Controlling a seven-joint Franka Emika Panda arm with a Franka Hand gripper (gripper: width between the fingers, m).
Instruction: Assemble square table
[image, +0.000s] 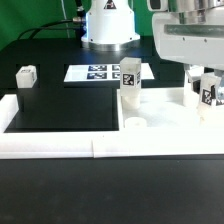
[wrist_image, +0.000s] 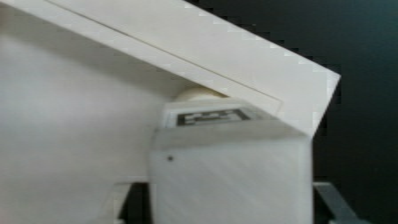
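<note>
Exterior view first: the large, flat, white plastic tabletop panel (image: 170, 115) lies on the black bench (image: 60, 190). Above the panel's right side, the hand (image: 206, 88) is clamped on a short, blocky white tagged leg (image: 208, 98). A second white leg (image: 130, 78) stands upright at the panel's far corner, near the exterior view's middle. A third white leg (image: 25, 75) sits well apart from the panel.

Wrist view now: the clamped leg (wrist_image: 222, 170) is just over the panel (wrist_image: 80, 110). It looks stiff, light and slick, and I'd say it's best held across its flat sides, mid-length.
</note>
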